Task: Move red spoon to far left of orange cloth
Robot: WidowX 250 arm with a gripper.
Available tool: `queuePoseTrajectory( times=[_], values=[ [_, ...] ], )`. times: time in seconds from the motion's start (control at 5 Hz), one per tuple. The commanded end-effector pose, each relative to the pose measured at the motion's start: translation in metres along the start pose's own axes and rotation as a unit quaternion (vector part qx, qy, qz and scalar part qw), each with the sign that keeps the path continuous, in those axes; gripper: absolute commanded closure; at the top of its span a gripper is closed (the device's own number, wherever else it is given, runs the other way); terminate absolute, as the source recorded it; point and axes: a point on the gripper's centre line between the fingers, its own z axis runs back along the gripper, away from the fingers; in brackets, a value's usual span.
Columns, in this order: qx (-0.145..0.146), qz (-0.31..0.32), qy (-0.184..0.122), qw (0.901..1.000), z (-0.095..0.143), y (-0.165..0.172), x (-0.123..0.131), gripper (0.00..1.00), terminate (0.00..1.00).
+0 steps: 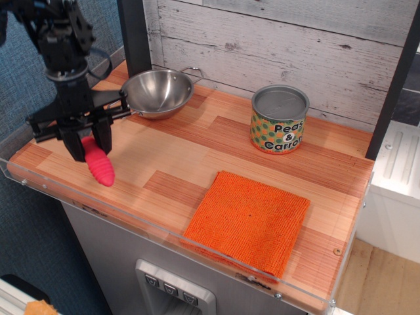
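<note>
My gripper (88, 146) is at the far left of the counter, shut on the red spoon (100, 165). Only the spoon's ribbed pinkish-red handle shows, hanging down and slanting right below the fingers, its tip close to or on the wood. The spoon's metal bowl is hidden behind the gripper. The orange cloth (249, 220) lies flat at the front right of the counter, well to the right of the spoon and apart from it.
A steel bowl (157, 92) sits at the back left, just behind the gripper. A Peas & Carrots can (279, 119) stands at the back right. A clear plastic rim (98, 209) runs along the counter's front and right edges. A plank wall stands behind.
</note>
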Motion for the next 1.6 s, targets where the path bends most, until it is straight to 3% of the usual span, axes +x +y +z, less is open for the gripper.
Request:
queuePoseTrajectory(
  times=[0.0,0.2,0.4,0.6,1.0,1.2,1.4],
  values=[
    [0.011,0.033,-0.004,0.9994,-0.017,-0.004,0.011,1.00,0.00],
    [-0.009,0.047,0.000,0.9989,-0.017,0.005,0.012,1.00,0.00],
    [-0.013,0.045,0.007,0.9989,-0.018,0.009,0.013,0.00,0.00],
    [-0.017,0.040,0.008,0.9990,-0.010,0.011,0.013,0.00,0.00],
    [-0.024,0.023,-0.029,0.9990,0.031,0.009,0.011,0.00,0.00],
    [-0.062,-0.006,-0.023,0.9978,0.052,0.004,0.005,0.00,0.00],
    [-0.050,-0.134,-0.032,0.9892,0.077,-0.003,-0.004,0.00,0.00]
  ],
)
